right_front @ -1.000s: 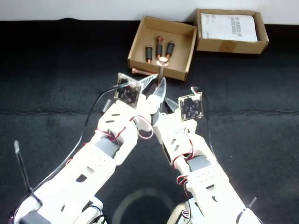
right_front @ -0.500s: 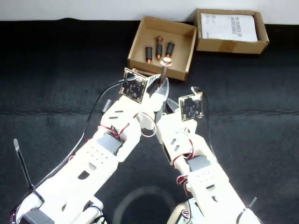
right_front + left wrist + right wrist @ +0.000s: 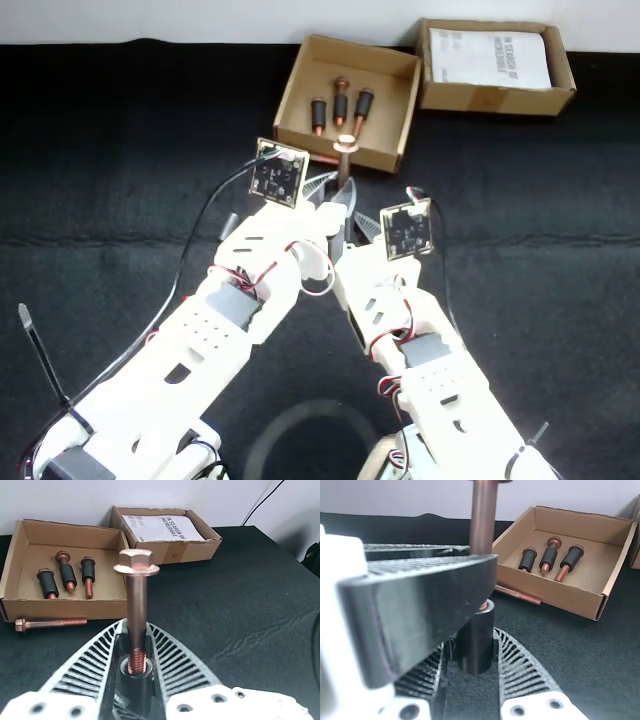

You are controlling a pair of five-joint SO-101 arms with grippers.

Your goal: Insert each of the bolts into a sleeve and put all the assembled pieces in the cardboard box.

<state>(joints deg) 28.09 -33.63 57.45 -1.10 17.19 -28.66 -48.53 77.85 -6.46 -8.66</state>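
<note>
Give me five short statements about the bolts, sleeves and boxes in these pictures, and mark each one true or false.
1. Three assembled pieces lie in the cardboard box. True.
2. The upright bolt is pushed fully into its sleeve. False: only its threaded tip is at the sleeve's mouth, and the shank stands above.
3. A loose bolt lies on the table outside the cardboard box. True.
4. The second box holds more sleeves. False: it holds a printed sheet.
5. The right gripper is open. False: it is shut on the sleeve, while the left gripper is shut on the upright bolt.
</note>
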